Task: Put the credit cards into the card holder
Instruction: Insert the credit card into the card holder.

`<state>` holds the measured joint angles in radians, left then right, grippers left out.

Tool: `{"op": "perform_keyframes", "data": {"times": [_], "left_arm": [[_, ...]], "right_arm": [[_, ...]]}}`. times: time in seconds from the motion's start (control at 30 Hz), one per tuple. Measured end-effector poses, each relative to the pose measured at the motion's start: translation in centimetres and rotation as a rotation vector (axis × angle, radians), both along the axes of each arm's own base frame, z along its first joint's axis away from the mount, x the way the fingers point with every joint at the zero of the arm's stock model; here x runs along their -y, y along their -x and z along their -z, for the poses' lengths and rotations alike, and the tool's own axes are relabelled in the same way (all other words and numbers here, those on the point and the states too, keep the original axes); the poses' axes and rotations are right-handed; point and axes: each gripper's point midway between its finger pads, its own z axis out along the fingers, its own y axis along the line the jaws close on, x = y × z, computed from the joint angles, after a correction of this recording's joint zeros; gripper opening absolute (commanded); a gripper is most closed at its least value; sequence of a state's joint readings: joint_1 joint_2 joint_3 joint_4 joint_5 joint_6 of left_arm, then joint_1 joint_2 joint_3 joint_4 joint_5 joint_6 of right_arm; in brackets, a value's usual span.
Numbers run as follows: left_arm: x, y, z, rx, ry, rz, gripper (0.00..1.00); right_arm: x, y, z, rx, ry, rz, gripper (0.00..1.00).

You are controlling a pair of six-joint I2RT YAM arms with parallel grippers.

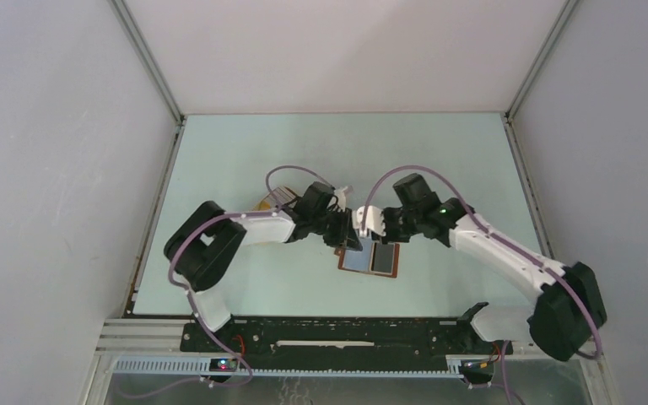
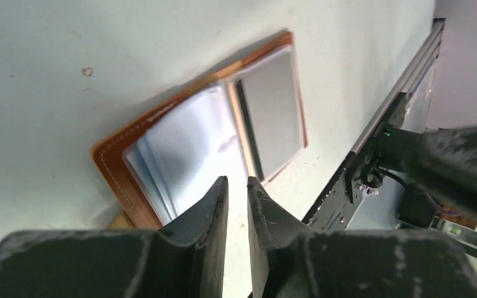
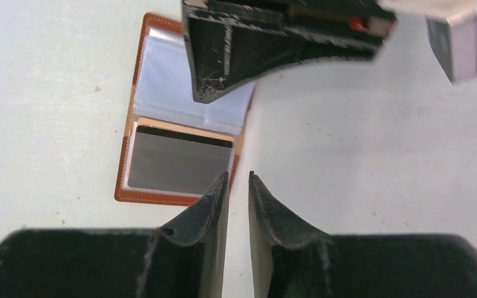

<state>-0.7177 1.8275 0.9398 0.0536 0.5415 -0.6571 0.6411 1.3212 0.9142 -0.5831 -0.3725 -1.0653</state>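
- One card holder (image 1: pixel 369 260), lying open, with two halves showing.
- One credit card (image 3: pixel 177 166) in view, grey with a dark stripe, in one half.
- Two arms: the left arm (image 1: pixel 261 228) and the right arm (image 1: pixel 506 253).
- Two grippers, each with two fingers: the left gripper (image 2: pixel 237 180) and the right gripper (image 3: pixel 238 175).
- Two purple cables (image 1: pixel 291 168), one on each arm.
- One tan tray (image 1: pixel 263 202), mostly hidden.
- One table (image 1: pixel 245 143).

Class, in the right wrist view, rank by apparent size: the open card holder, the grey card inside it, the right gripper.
1. right gripper, though it only looks biggest because it is nearest the camera.
2. card holder.
3. grey card, lying within one half of the holder.
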Motion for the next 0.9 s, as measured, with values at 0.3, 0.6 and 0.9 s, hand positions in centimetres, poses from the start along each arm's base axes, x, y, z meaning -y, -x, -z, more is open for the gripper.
{"op": "perform_keyframes", "data": {"times": [0.3,0.6,0.9], "left_arm": [[-1.9,-0.9,-9.7,0.392,0.155,-0.042,0.22],[-8.5,-0.5,-18.7,0.89,0.207,-0.234,0.55],[-16.5,-2.0,-20.5,1.084,0.097,-0.596,1.0]], "right_arm": [[1.7,1.2,-8.9,-0.006,-0.333,0.118,0.78],[2.6,3.7,-11.6,-0.33,-0.579,0.225,0.82],[2.2,2.7,-15.4,-0.442,-0.678,0.256,0.88]]}}
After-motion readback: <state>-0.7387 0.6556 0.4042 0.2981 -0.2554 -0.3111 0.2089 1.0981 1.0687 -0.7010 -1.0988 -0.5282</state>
